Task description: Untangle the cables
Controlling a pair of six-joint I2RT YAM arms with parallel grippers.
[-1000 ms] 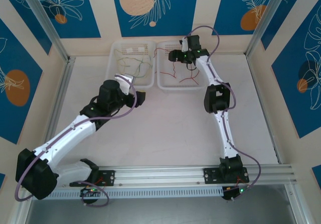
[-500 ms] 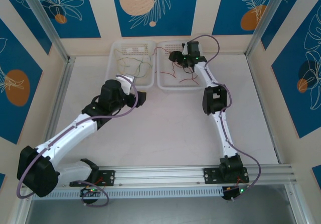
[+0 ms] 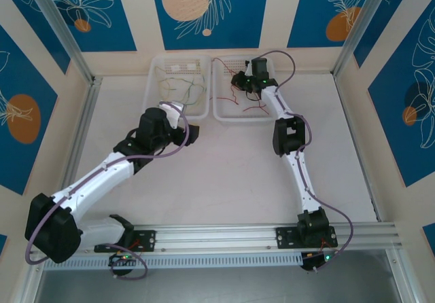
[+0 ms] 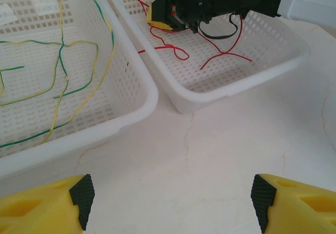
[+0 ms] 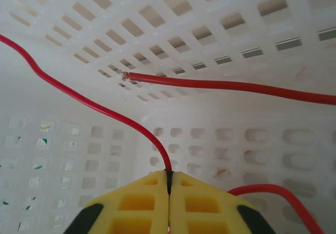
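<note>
Right gripper [image 5: 169, 177] clamped on thin red cable [image 5: 94, 105] inside right white perforated plastic basket [image 4: 231, 95]. Left gripper [image 4: 168, 200] jaws wide apart, empty, over pale table [image 4: 210, 155]. Thin yellow-green cables [image 4: 63, 48] lie in left white perforated basket [image 4: 142, 107].

white arms [image 3: 95, 178], black joints [image 3: 289, 136], purple-grey hoses [image 3: 146, 157], yellow fingers [image 4: 299, 205].

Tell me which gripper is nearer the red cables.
Right. The right gripper is shut on a red cable in the basket; the left gripper hangs open, short of that basket.
</note>
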